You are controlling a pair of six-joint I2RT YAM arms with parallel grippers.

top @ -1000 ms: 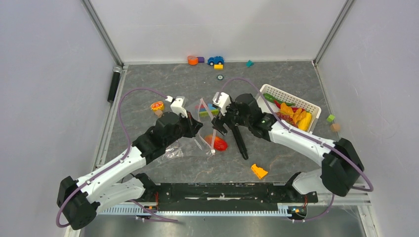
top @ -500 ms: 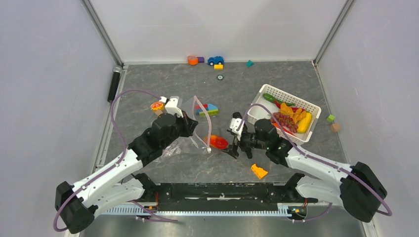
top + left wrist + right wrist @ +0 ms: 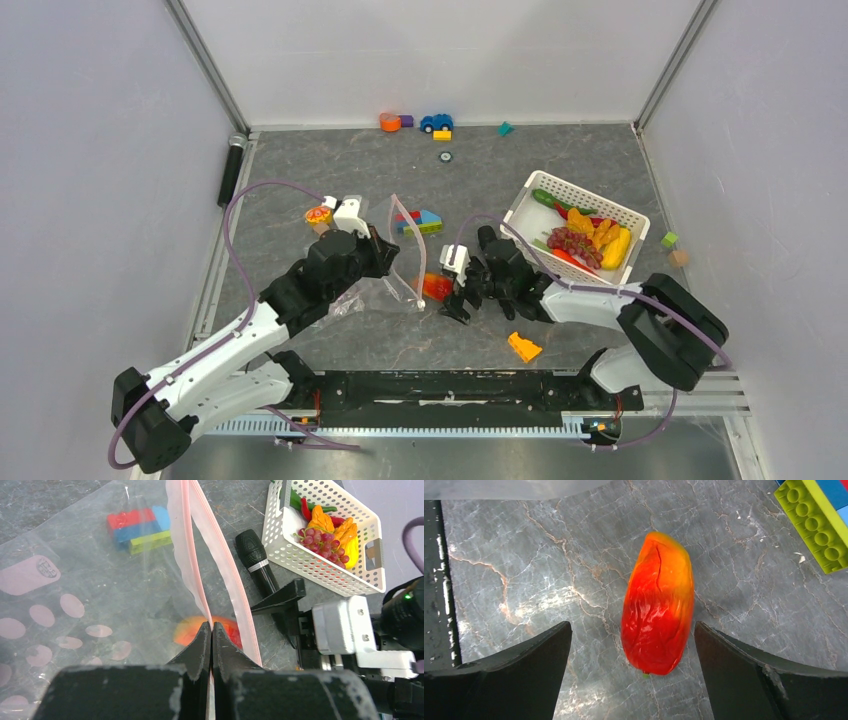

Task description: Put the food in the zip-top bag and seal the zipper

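Honestly, the overhead view is no help for the right pincer (image 3: 631, 625), which shows as black on the dark surface (image 3: 524, 555), so I go by its wrist camera. The zip-top bag (image 3: 75, 580) is cut off at the bottom of the left wrist view. In the right wrist view it's only a pale sliver along the top edge. From the left wrist the orange-red toy (image 3: 658, 607) only shows blurry through the clear plastic, split by the pink strips.

The left pincer (image 3: 211, 629) is pressed tight together, pinching the zipper (image 3: 220, 555) and holding that edge up off the surface. The two pink strips splay apart, so the mouth is open. The right pincer is spread wide, one finger on each side of the toy, with a gap on both sides and nothing touching.

The toy is a glossy, wrinkly oval, red fading to orange-yellow at one end. It lies flat on the bare surface just beside the bag's mouth, not inside. The bag is clear and floppy with pale pinkish dots. Much of the other food (image 3: 325, 535) sits piled in the white basket (image 3: 320, 567), and some stacked bricks (image 3: 140, 527) lie behind the bag.
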